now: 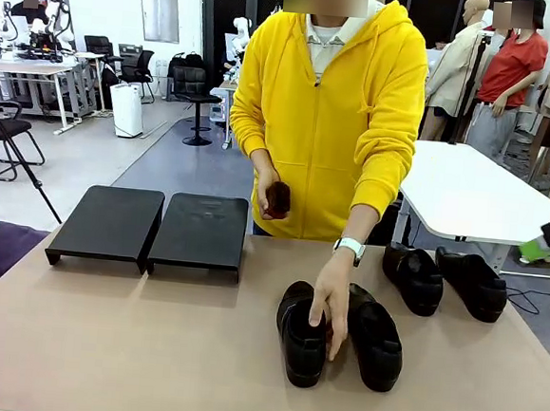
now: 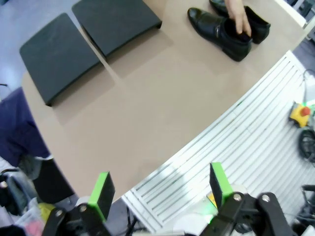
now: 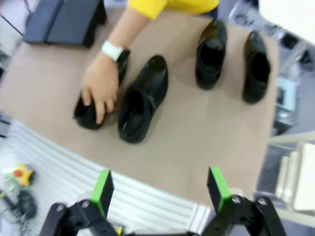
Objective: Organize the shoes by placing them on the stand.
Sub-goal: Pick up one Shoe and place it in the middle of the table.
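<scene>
— How do your claws stand?

— My left claw (image 2: pixel 160 189) is spread wide, its green pads (image 2: pixel 102 192) gripping nothing; it hangs off the near edge of the beige tabletop (image 2: pixel 147 113). My right claw (image 3: pixel 160 188) is likewise parted and empty, above that same near edge.

— What lies beyond them?

— Nearest my right claw is a pair of black glossy loafers, side by side with a small gap between them. The person's hand (image 3: pixel 98 91), with a white watch (image 3: pixel 112 50) at the wrist, rests on the hand-covered loafer (image 3: pixel 87 114); its mate (image 3: pixel 142 101) lies just beside it.

— And the other shoes?

— The second pair, one inner loafer (image 3: pixel 211 54) and one outer loafer (image 3: pixel 256 66), sits towards the far right edge, the two slightly apart.

— The stand?

— The stand is at the far left corner, its left section (image 1: pixel 107 223) and right section (image 1: pixel 200 230) adjoining. All four loafers lie on the tabletop, well apart from it. The person in a yellow hoodie (image 1: pixel 338 125) holds a small dark object (image 1: pixel 277 199) in the other hand; I cannot tell what it is.
</scene>
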`<state>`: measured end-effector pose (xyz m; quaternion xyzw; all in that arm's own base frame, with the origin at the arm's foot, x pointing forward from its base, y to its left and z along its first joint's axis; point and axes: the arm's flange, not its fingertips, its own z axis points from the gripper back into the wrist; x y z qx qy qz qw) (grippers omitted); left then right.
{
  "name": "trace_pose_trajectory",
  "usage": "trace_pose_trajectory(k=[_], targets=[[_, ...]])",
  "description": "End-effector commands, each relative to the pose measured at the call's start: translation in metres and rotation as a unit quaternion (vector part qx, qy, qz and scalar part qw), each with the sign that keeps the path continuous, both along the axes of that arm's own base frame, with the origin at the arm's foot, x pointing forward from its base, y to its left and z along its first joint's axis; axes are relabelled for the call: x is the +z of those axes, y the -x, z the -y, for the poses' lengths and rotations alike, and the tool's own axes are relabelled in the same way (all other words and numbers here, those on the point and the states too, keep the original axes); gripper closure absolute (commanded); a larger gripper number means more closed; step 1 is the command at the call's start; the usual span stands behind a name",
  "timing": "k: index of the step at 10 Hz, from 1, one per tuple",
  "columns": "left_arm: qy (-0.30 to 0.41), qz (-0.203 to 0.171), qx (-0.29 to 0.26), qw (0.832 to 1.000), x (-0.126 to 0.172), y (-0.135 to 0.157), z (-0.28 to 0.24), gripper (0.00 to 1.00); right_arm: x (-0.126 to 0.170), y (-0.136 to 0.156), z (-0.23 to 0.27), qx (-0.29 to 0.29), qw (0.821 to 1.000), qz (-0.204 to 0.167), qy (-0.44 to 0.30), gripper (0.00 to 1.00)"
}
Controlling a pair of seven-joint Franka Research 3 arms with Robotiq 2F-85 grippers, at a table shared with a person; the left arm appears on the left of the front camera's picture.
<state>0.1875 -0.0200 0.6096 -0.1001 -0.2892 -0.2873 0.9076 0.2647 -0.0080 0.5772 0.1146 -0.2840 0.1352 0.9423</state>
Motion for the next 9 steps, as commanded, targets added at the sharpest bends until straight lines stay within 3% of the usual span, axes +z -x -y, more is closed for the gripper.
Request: trace_pose_trajectory(k=[1, 3, 7, 9], targets=[[0.004, 0.002, -0.004, 1.0, 0.001, -0.001, -0.001, 0.0, -0.019, -0.041, 0.001, 0.014, 1.0, -0.001, -0.008, 0.0], [0.004, 0.002, -0.004, 1.0, 0.001, -0.001, -0.001, 0.0, -0.011, -0.035, 0.023, -0.002, 1.0, -0.008, -0.013, 0.0], [0.004, 0.002, -0.004, 1.0, 0.001, -0.001, -0.001, 0.0, 0.023, 0.054, 0.123, -0.107, 0.992, -0.004, -0.065, 0.0], [0.004, 0.002, -0.004, 1.0, 0.001, -0.001, -0.001, 0.0, 0.014, 0.052, 0.116, -0.133, 0.989, 0.003, -0.064, 0.0]])
